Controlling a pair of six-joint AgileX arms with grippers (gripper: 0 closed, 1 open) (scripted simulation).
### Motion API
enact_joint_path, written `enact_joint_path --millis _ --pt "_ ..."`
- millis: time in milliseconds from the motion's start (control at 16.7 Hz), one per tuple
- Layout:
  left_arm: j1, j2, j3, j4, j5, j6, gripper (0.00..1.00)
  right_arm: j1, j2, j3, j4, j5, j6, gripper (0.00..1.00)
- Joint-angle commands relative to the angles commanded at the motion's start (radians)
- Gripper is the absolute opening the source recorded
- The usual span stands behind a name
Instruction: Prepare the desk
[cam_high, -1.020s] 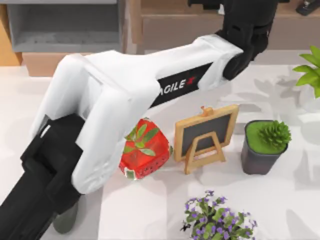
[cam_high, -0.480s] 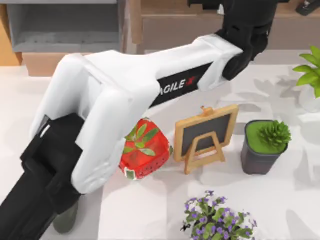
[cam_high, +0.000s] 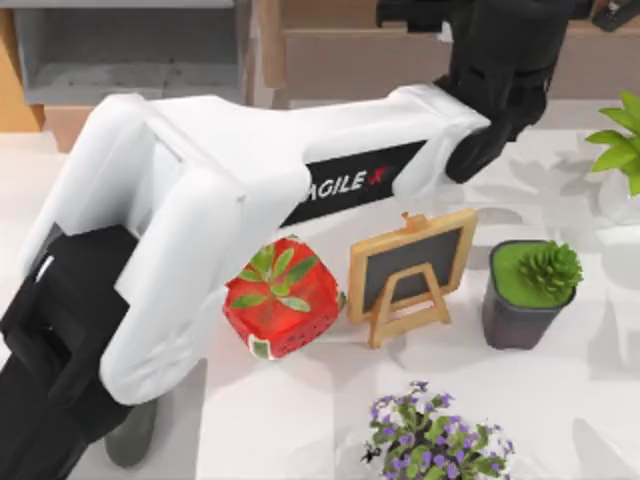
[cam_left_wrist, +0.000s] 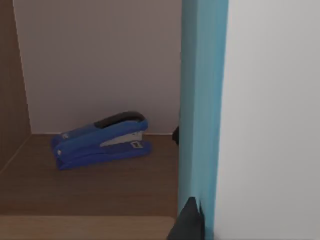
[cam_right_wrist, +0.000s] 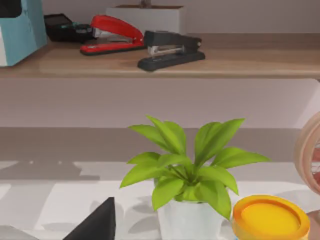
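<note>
Looking down from above, you have the left arm (cam_high: 230, 200) stretched diagonally over the desk (cam_high: 570, 400), with its wrist up at the wooden shelf (cam_high: 360, 50) behind the tabletop. The left gripper (cam_left_wrist: 190, 225) sits inside a shelf bay, right against a tall light-blue panel (cam_left_wrist: 202, 100). You can't tell whether it is gripping that panel or is spread. A blue stapler (cam_left_wrist: 100, 140) lies on the shelf board off to one side of it, well apart.

Below the left gripper, back on the desk, you see a red strawberry-shaped box (cam_high: 282, 310), a small chalkboard easel (cam_high: 412, 272) just beside it, a succulent in a dark pot (cam_high: 532, 290), and purple flowers (cam_high: 435, 440) at the near edge.

The right gripper (cam_right_wrist: 97, 225) hangs low over the white desk surface, state can't tell. Just ahead of it you have a leafy plant in a white pot (cam_right_wrist: 185, 170) with a yellow-lidded jar (cam_right_wrist: 270, 217) beside it. Farther ahead, up on the shelf, lie a red stapler (cam_right_wrist: 112, 34) and a black stapler (cam_right_wrist: 170, 49).
</note>
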Motion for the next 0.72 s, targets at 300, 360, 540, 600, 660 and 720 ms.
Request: enact_joint_path --millis 300,360,540,600,660,720 --pt "0.001 -0.007 -0.013 0.004 -0.004 0.002 0.00 0.000 0.000 0.000 0.000 0.000 0.000 1.00" --pt "0.001 -0.007 -0.013 0.004 -0.004 0.002 0.00 0.000 0.000 0.000 0.000 0.000 0.000 1.00" --pt "0.009 -0.037 -0.061 0.014 0.044 0.042 0.00 0.000 0.000 0.000 0.000 0.000 0.000 1.00" --pt "0.012 -0.060 -0.095 0.024 0.072 0.069 0.00 0.000 0.000 0.000 0.000 0.000 0.000 1.00" --pt "0.017 -0.089 -0.139 0.037 0.105 0.104 0.00 0.000 0.000 0.000 0.000 0.000 0.000 1.00" --pt "0.022 -0.124 -0.193 0.052 0.142 0.145 0.00 0.000 0.000 0.000 0.000 0.000 0.000 1.00"
